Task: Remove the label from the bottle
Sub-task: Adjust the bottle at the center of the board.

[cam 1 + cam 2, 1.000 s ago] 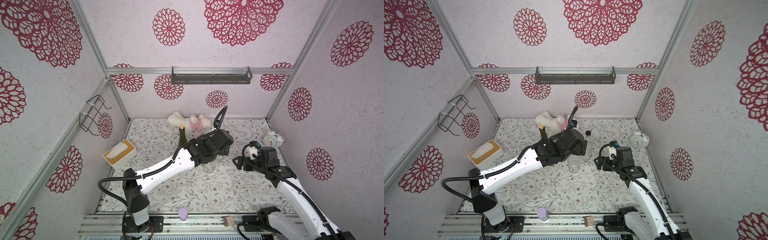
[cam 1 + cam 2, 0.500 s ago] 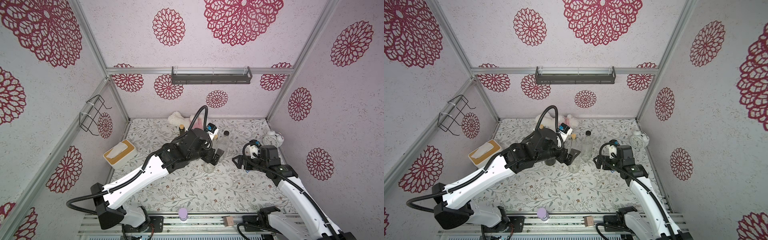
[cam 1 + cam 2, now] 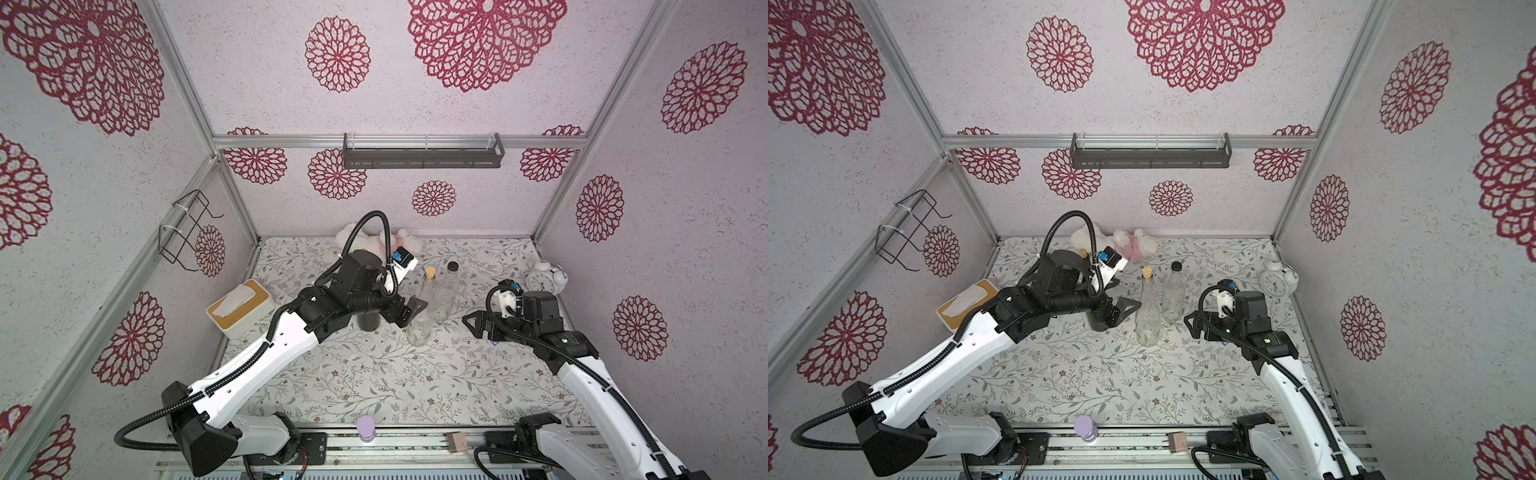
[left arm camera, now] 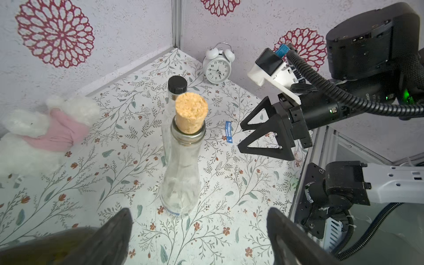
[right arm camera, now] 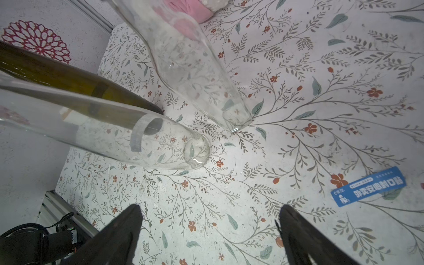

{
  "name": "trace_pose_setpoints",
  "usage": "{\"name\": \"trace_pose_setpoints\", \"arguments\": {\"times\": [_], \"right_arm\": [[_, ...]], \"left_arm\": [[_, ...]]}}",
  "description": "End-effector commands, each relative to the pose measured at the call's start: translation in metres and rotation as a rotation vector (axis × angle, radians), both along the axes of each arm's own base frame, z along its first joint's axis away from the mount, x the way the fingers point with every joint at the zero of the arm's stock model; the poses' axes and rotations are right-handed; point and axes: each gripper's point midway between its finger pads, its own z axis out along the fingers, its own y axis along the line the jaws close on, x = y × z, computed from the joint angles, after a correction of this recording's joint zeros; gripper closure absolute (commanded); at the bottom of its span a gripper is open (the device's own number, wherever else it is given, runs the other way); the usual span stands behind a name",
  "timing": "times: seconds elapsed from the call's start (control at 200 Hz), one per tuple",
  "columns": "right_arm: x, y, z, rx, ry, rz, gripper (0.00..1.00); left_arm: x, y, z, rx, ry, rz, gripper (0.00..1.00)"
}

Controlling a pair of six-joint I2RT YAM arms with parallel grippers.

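Three bottles stand mid-table: a clear corked bottle [image 3: 419, 322] [image 4: 181, 169], a clear black-capped bottle [image 3: 445, 297] [image 4: 176, 86] behind it, and a dark olive bottle [image 3: 369, 322] [image 5: 68, 80]. In the right wrist view the clear corked bottle [image 5: 160, 140] carries a pale band. A blue label [image 5: 368, 189] [image 4: 228, 135] lies flat on the table. My left gripper [image 3: 409, 309] [image 4: 199, 220] is open and empty, just left of the corked bottle, beside the dark one. Right of the bottles, my right gripper [image 3: 468, 322] [image 5: 208, 215] hangs open and empty, with the label close by.
A tissue box [image 3: 241, 309] sits at the left wall, a white alarm clock [image 3: 546, 280] at the right wall, and a plush toy [image 3: 374, 243] at the back. A purple-capped item [image 3: 366, 428] and a wooden block [image 3: 456, 442] rest on the front rail.
My left arm has drawn back leftward from above the bottles, and its gripper now points at the corked bottle from the side. The right arm has hardly moved.
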Motion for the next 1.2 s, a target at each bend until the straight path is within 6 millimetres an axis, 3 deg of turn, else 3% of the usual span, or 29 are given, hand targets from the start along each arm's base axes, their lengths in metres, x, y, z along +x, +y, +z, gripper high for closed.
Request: {"name": "trace_pose_setpoints", "arguments": {"times": [0.0,0.175,0.41,0.601,0.776,1.041,1.196], "right_arm": [[0.000,0.001,0.005,0.014,-0.019,-0.005,0.04],[0.005,-0.002,0.007,0.008,-0.030,-0.025,0.04],[0.009,-0.003,0.003,0.002,-0.025,-0.030,0.04],[0.014,-0.005,0.004,-0.008,-0.029,-0.038,0.04],[0.017,-0.007,0.005,-0.011,-0.038,-0.057,0.04],[0.018,-0.010,0.009,-0.013,-0.050,-0.077,0.05],[0.017,-0.011,0.014,-0.013,-0.064,-0.080,0.05]], "left_arm": [[0.004,-0.011,0.010,-0.051,-0.044,-0.073,0.09],[0.010,-0.026,0.006,-0.057,-0.038,-0.128,0.11],[0.043,-0.035,-0.008,-0.018,-0.052,-0.079,0.19],[0.054,-0.045,-0.007,-0.034,-0.068,-0.085,0.24],[0.055,-0.052,-0.013,-0.021,-0.053,-0.111,0.34],[0.058,-0.052,-0.022,-0.004,-0.043,-0.108,0.60],[0.061,-0.052,-0.023,0.001,-0.035,-0.090,0.66]]}}
